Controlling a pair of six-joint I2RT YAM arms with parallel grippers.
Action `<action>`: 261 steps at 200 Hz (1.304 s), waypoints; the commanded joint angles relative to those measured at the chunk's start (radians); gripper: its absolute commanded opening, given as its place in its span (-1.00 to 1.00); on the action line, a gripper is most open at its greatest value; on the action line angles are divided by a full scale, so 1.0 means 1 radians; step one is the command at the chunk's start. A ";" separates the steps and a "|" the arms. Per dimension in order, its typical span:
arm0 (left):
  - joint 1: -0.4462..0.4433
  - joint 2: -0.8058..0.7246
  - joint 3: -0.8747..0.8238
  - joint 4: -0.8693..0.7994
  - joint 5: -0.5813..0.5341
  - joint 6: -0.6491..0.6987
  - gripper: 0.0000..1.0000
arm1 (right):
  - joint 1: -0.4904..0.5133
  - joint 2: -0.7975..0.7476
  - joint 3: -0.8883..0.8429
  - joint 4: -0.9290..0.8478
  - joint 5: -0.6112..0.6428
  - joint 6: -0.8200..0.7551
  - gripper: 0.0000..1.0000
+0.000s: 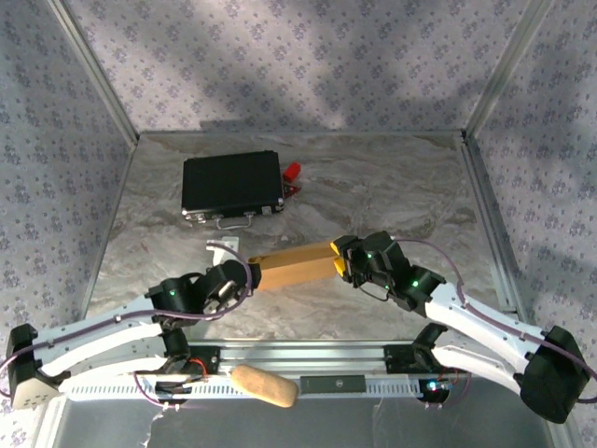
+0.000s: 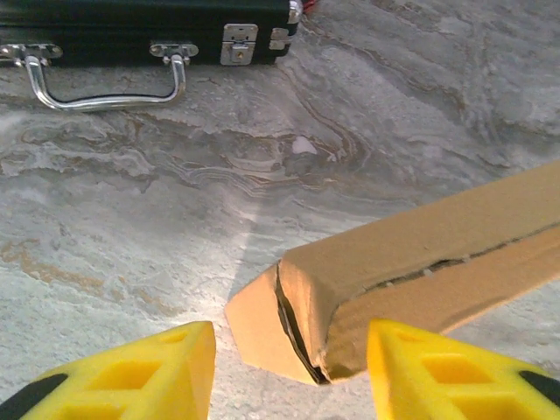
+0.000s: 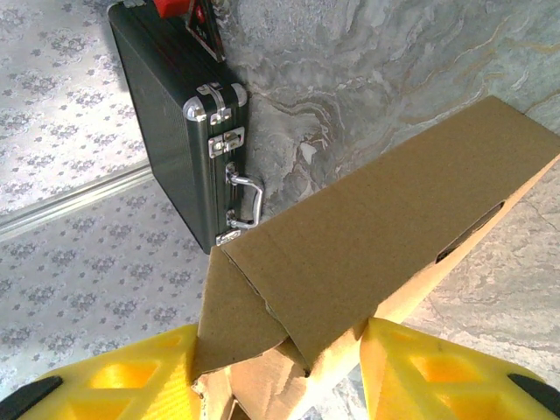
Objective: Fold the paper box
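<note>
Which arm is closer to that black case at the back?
Left. The left gripper is directly in front of the black case, at one end of the paper box; the right gripper is at the box's other end, farther off to the right.

The paper box (image 1: 297,266) is matt brown cardboard; the black case (image 1: 231,184) has ribbed sides and shiny metal latches (image 2: 239,44); the marbled table (image 1: 392,187) looks smooth, faintly glossy.
</note>
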 commanded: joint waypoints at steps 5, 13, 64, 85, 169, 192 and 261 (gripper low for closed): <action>-0.009 -0.055 0.033 -0.004 0.055 -0.019 0.04 | -0.006 0.015 -0.014 -0.073 0.022 -0.015 -0.03; -0.008 -0.075 0.034 -0.003 0.065 -0.035 0.07 | -0.009 0.019 -0.013 -0.073 0.021 -0.014 -0.04; -0.007 -0.227 0.047 -0.122 -0.038 -0.263 0.15 | -0.011 0.036 -0.001 -0.078 0.022 -0.016 -0.06; 0.001 -0.213 0.068 -0.125 -0.039 -0.333 0.25 | -0.010 0.035 0.001 -0.083 0.023 -0.017 -0.06; 0.110 0.052 0.199 -0.192 0.112 -0.532 0.21 | -0.010 0.022 -0.001 -0.101 0.033 -0.018 -0.08; 0.145 0.082 0.190 -0.161 0.140 -0.529 0.23 | -0.011 0.019 -0.002 -0.101 0.031 -0.018 -0.08; 0.188 0.095 0.087 -0.018 0.238 -0.543 0.09 | -0.010 0.021 -0.002 -0.099 0.033 -0.021 -0.09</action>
